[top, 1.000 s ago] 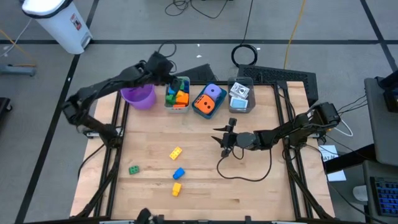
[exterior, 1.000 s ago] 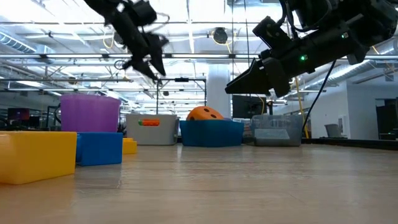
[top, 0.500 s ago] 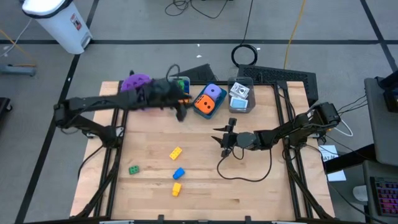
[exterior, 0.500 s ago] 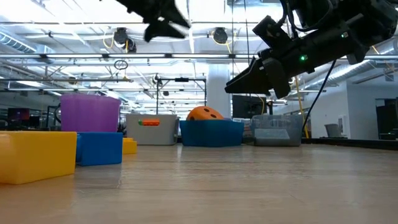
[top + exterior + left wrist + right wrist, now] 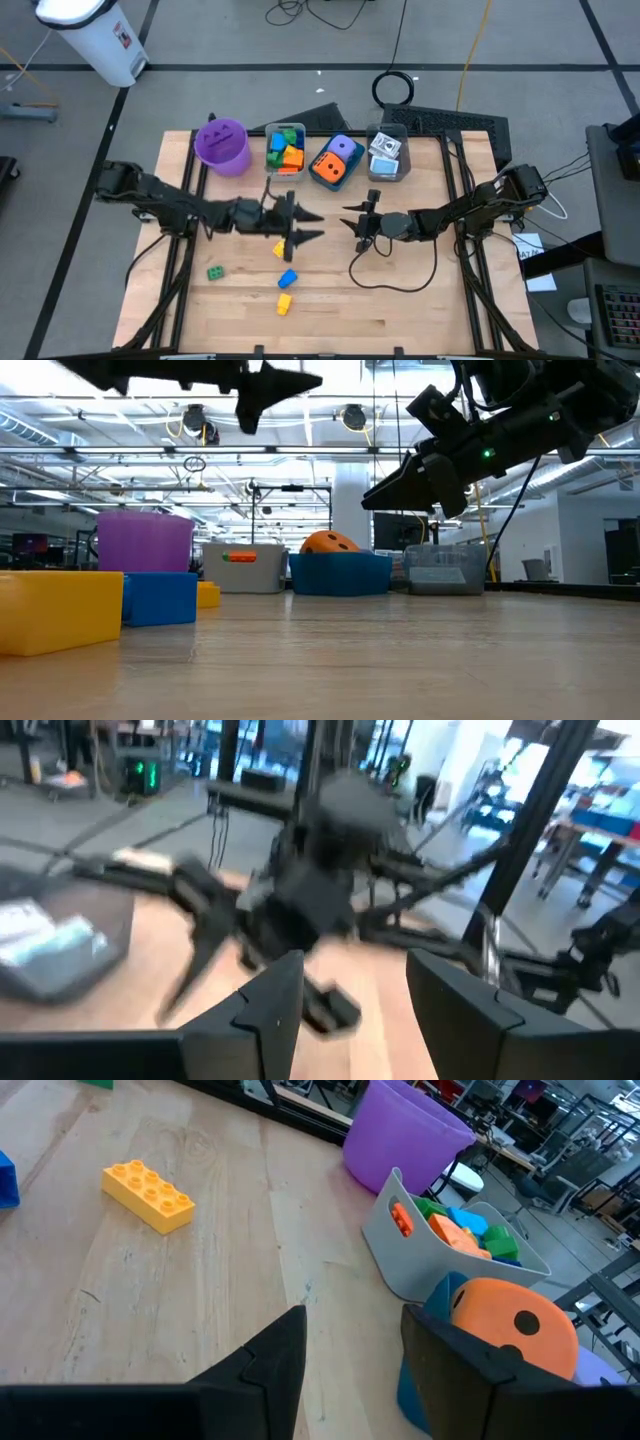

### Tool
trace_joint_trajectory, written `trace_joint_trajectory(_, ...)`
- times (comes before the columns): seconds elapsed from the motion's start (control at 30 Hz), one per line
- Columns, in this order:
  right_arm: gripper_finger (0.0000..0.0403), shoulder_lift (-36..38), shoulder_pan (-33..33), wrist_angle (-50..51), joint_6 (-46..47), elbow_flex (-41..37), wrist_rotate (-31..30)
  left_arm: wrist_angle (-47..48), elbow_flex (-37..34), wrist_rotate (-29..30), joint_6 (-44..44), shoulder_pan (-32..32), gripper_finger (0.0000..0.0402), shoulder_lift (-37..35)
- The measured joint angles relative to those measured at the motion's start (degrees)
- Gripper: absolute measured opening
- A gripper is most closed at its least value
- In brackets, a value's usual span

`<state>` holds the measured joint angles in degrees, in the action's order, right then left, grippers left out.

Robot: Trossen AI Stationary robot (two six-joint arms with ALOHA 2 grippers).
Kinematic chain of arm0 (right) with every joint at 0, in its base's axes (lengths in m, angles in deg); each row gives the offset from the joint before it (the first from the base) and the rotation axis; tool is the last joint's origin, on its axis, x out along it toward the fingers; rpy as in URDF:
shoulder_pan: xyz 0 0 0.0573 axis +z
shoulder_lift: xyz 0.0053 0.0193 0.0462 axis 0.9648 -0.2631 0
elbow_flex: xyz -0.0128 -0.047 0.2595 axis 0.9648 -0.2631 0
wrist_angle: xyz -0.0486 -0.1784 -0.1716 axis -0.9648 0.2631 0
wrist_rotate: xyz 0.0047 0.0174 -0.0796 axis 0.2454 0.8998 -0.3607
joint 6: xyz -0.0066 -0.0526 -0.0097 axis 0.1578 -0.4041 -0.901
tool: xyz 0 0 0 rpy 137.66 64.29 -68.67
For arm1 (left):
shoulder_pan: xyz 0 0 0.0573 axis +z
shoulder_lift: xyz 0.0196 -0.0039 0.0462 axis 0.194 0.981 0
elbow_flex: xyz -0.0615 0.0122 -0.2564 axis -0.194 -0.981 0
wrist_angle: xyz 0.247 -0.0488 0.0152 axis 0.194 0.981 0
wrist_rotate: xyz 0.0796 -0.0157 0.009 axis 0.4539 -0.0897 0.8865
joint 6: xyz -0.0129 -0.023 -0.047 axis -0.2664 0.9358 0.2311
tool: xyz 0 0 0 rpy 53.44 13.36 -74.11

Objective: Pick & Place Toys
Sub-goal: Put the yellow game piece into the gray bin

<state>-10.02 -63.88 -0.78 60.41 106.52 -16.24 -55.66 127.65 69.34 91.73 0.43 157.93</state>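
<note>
A: Since a second ago the left gripper (image 5: 308,226) has swung away from above the grey bin (image 5: 286,152) at the back of the desk (image 5: 420,300) and now hangs over mid-desk, its fingers (image 5: 268,1005) apart and empty.

B: And the right gripper (image 5: 350,218)?

A: It has stayed put, just across from the left one, tips facing. Its fingers (image 5: 268,1355) stand apart too, clamped on nothing.

B: Where are the loose toys?

A: One yellow brick (image 5: 282,246) lies on the desk right below the left fingers, partly hidden by them in the high view; the right wrist view shows it (image 5: 148,1196) well ahead of the right fingers. A blue brick (image 5: 287,279) and a second yellow brick (image 5: 283,303) lie farther toward the front edge, and a green brick (image 5: 215,272) sits off to the left arm's side.

B: The rest?

A: Mixed bricks (image 5: 285,150) fill the grey bin beyond both grippers; the orange die (image 5: 329,169) and purple die (image 5: 343,147) sit in the blue bin (image 5: 318,180), the printed cubes (image 5: 385,152) in the clear bin (image 5: 388,177). The purple cup (image 5: 221,146) stands beside the grey bin.
</note>
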Motion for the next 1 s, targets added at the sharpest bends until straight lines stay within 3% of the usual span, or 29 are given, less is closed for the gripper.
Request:
trace_joint_trajectory(0.17, 0.0158, 0.00, -0.01, -0.05, 0.00, 0.04, 0.00, -6.72, -0.71, 5.44, 2.61, -6.04, 0.0182, 5.99)
trace_joint_trajectory(0.27, 0.0158, 0.00, -0.02, 0.05, 0.00, 0.04, 0.00, -15.59, -0.60, 7.04, 2.68, -9.47, 0.0184, 11.30)
trace_joint_trajectory(0.5, 0.0158, 0.00, -0.02, 0.03, 0.00, 0.04, 0.00, -31.80, -0.26, 7.74, 1.77, -13.78, 0.0177, 20.89)
trace_joint_trajectory(0.7, 0.0158, 0.00, -0.02, -0.01, 0.00, 0.04, 0.00, -33.00, 1.82, 7.76, 0.06, -16.38, 0.0177, 21.66)
trace_joint_trajectory(1.0, 0.0157, 0.00, -0.02, -0.38, 0.00, 0.04, 0.00, -29.94, 7.44, 8.15, -14.76, -23.13, 0.0177, 19.91)
